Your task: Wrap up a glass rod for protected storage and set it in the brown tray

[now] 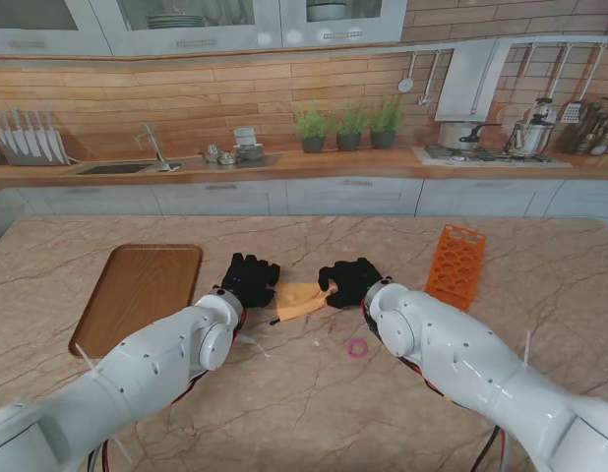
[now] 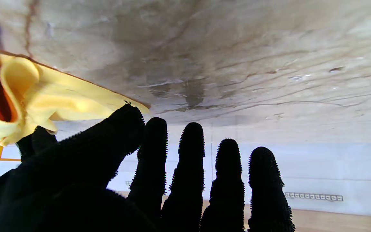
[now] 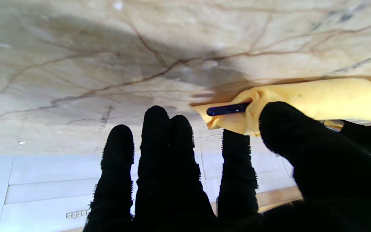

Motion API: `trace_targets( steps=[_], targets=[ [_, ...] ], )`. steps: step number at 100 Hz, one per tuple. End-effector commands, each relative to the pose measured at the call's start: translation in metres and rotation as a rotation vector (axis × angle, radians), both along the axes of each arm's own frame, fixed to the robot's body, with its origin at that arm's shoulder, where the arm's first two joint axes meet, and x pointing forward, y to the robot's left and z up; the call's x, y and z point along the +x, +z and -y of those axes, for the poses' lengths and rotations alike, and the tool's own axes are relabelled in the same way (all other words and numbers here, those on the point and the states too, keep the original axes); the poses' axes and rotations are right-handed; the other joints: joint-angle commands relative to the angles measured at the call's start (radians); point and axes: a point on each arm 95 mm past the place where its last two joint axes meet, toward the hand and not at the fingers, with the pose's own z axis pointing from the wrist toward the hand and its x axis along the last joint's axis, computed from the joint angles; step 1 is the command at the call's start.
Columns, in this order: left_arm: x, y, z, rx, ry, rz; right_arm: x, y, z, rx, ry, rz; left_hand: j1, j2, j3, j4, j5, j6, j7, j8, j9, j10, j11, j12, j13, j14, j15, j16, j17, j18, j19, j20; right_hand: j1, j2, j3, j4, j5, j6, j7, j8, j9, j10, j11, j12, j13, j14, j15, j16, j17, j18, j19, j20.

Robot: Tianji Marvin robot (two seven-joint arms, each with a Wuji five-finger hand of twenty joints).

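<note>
Both robot hands meet at the yellow cloth (image 1: 300,300) mid-surface: left robot hand (image 1: 249,279) with fingers spread, thumb touching its edge; right robot hand (image 1: 350,280) part open at the cloth's end by the dark rod (image 3: 227,109). Brown tray (image 1: 137,295) lies near the left edge.

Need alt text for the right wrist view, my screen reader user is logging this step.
The right hand, in a black glove, reaches toward a yellow cloth on the marble table, thumb against the cloth's edge. A dark blue rod tip pokes out of the cloth's folded end. The other fingers are extended and hold nothing.
</note>
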Motion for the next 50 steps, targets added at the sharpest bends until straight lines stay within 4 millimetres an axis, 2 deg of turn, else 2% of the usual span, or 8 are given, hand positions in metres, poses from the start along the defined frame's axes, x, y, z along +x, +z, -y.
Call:
trace_targets(
  steps=[1, 14, 26, 41, 50],
  targets=[
    [-0.002, 0.000, -0.001, -0.007, 0.008, 0.007, -0.005, -0.002, 0.000, -0.005, 0.009, -0.002, 0.050, 0.010, -0.016, 0.004, -0.043, -0.018, -0.044, -0.029, -0.031, 0.013, -0.005, 0.003, -0.019, 0.008, 0.008, 0.004, -0.001, -0.011, 0.035, -0.007, -0.030, 0.010, 0.012, 0.032, -0.012, 0.007, -0.004, 0.012, -0.024, 0.012, 0.011, 0.000, -0.010, -0.011, 0.014, -0.008, -0.003, -0.010, 0.028, -0.012],
    [-0.001, 0.004, -0.003, -0.030, 0.027, 0.024, -0.009, 0.001, 0.003, 0.000, 0.004, -0.001, 0.059, 0.039, -0.041, 0.001, -0.043, -0.019, -0.105, -0.081, -0.037, 0.011, -0.008, 0.002, -0.020, 0.006, 0.008, 0.004, -0.001, -0.013, 0.036, -0.009, -0.046, -0.022, 0.016, 0.022, -0.009, 0.014, -0.008, 0.018, -0.025, 0.013, 0.000, -0.005, -0.011, -0.008, 0.001, -0.014, -0.004, -0.004, 0.026, -0.013],
    [0.000, 0.006, -0.003, -0.048, 0.031, 0.031, -0.013, 0.004, 0.006, 0.007, -0.005, 0.004, 0.029, 0.078, -0.064, 0.022, -0.045, -0.016, -0.161, -0.103, -0.044, 0.011, -0.015, -0.001, -0.022, 0.005, 0.007, 0.004, -0.001, -0.013, 0.036, -0.010, -0.073, -0.023, -0.002, -0.006, -0.004, 0.018, -0.013, 0.022, -0.029, 0.017, -0.015, -0.011, -0.016, -0.003, -0.018, -0.022, -0.007, -0.002, 0.020, -0.015],
    [0.002, 0.007, 0.001, -0.072, 0.029, 0.034, -0.015, 0.010, 0.010, 0.019, -0.013, 0.031, -0.023, 0.126, -0.073, 0.053, -0.061, -0.011, -0.216, -0.109, -0.057, 0.013, -0.024, -0.006, -0.025, 0.004, 0.006, 0.004, -0.005, -0.013, 0.033, -0.012, -0.114, 0.039, -0.057, -0.032, -0.004, 0.018, -0.016, 0.027, -0.039, 0.022, -0.023, -0.012, -0.024, 0.003, -0.025, -0.022, -0.015, 0.001, 0.013, -0.016],
    [0.002, 0.008, 0.004, -0.094, 0.026, 0.025, -0.015, 0.013, 0.011, 0.027, -0.017, 0.046, -0.038, 0.135, -0.073, 0.062, -0.059, -0.004, -0.231, -0.109, -0.059, 0.018, -0.026, -0.008, -0.026, 0.006, 0.005, 0.004, -0.008, -0.014, 0.031, -0.013, -0.115, 0.067, -0.093, -0.030, 0.004, 0.009, -0.027, 0.025, -0.042, 0.026, -0.024, -0.010, -0.027, 0.005, -0.026, -0.019, -0.016, 0.001, 0.011, -0.014]
  ],
)
